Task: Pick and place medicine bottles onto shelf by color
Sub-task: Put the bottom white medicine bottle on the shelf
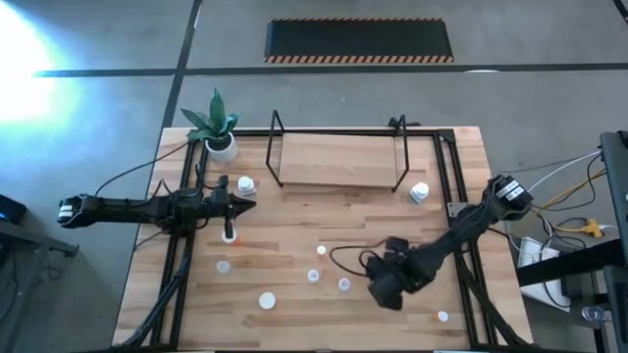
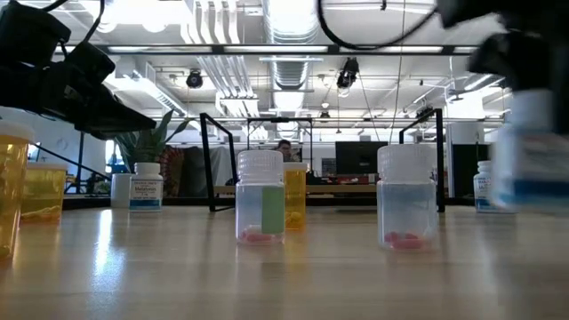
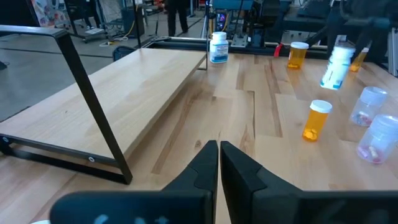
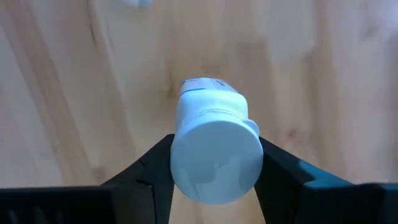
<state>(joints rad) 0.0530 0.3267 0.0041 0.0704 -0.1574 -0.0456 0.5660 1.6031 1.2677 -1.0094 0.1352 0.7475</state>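
Right claw (image 4: 214,163) stood over the near-right part of the desk (image 1: 294,245), fingers closed partway against the white cap of a white medicine bottle (image 4: 214,146), apparently gripping it. Bottle judged light, rigid plastic, smooth and apt to slip; best held across the cap or just below it. Left claw (image 3: 219,163) was fully closed, empty, beside the shelf (image 3: 124,93)

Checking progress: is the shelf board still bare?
Yes. The shelf carries no bottles in the high view; a white bottle stands beside it.
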